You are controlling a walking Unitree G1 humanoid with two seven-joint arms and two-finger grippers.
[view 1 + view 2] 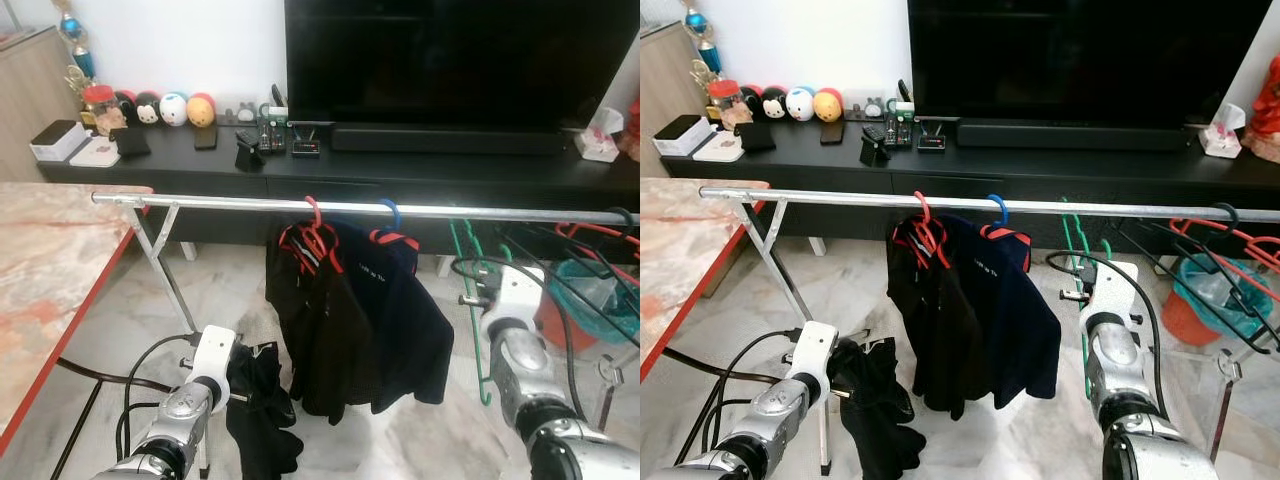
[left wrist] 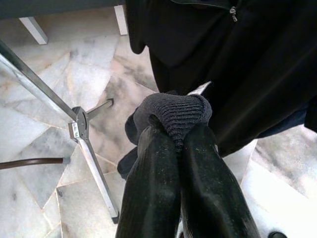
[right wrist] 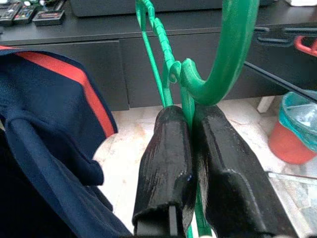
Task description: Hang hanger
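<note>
Under the silver rail point(image 1: 400, 210), the right gripper point(image 3: 190, 116) pinches the green hanger point(image 3: 223, 59) — light, stiff, slippery — by its neck, while the left gripper point(image 2: 178, 134) squeezes a soft black garment point(image 1: 258, 400).

Green plastic hanger point(image 3: 218, 64): hook tip cut off at frame edge. Black knitted garment point(image 2: 173, 114): lower part hidden behind left end effector point(image 2: 181, 144). Marble tabletop point(image 1: 45, 270): cropped.
</note>
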